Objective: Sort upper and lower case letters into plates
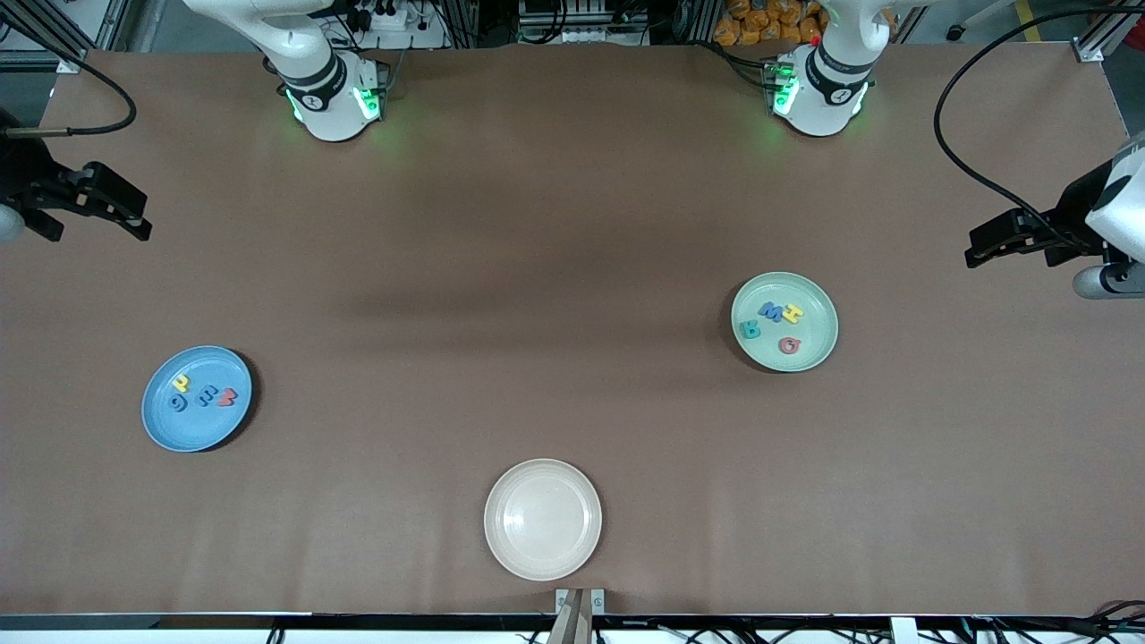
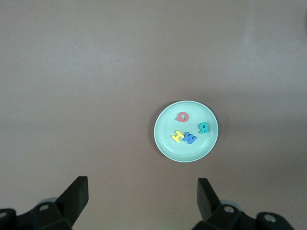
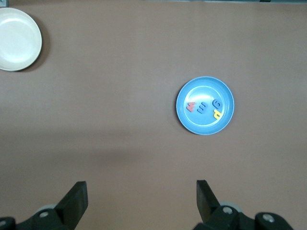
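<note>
The blue plate lies toward the right arm's end of the table and holds several letters, among them a yellow one and a red one. The mint plate lies toward the left arm's end and also holds several letters, among them a blue one, a yellow one, a teal one and a red one. My left gripper hangs open and empty over bare table at its end, with the mint plate in its wrist view. My right gripper hangs open and empty at its own end, with the blue plate in its wrist view.
A cream-white plate with nothing in it sits near the table's front edge, between the two other plates. Brown table surface stretches between all three plates. Cables trail past both wrists.
</note>
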